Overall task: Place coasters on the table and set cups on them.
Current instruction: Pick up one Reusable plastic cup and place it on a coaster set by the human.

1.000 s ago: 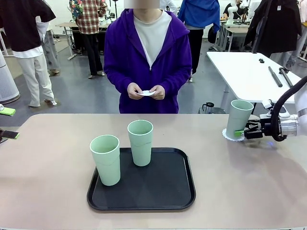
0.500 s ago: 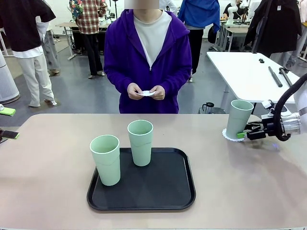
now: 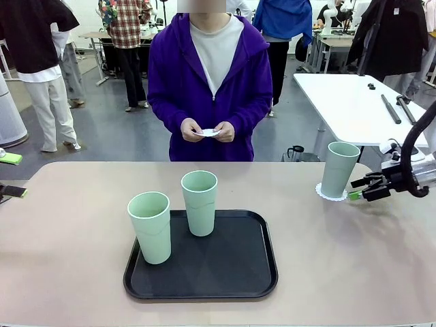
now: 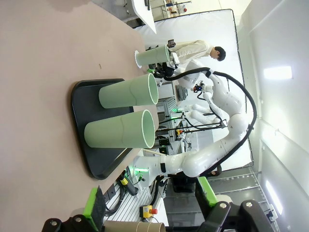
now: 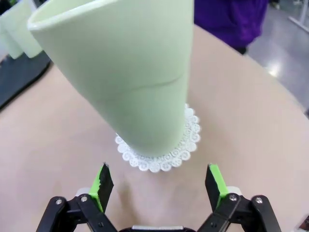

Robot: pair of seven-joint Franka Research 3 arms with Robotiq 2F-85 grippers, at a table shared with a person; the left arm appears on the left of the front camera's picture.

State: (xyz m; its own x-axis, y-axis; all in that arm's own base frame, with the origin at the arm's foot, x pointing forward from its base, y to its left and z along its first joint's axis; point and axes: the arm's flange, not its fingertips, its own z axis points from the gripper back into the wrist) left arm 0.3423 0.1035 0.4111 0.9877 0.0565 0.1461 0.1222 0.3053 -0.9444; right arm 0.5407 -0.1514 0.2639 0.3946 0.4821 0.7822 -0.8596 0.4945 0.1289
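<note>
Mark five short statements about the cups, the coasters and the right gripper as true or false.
1. One cup stands on a coaster on the table. True.
2. The right gripper is shut on that cup. False: its jaws are open and it is clear of the cup.
3. A left cup and a farther cup stand on the black tray. True.
4. Both tray cups sit on coasters. False: no coaster shows under either; they stand on the tray itself.
5. The person's hands are empty. False: they hold a small white disc, likely a coaster.
</note>
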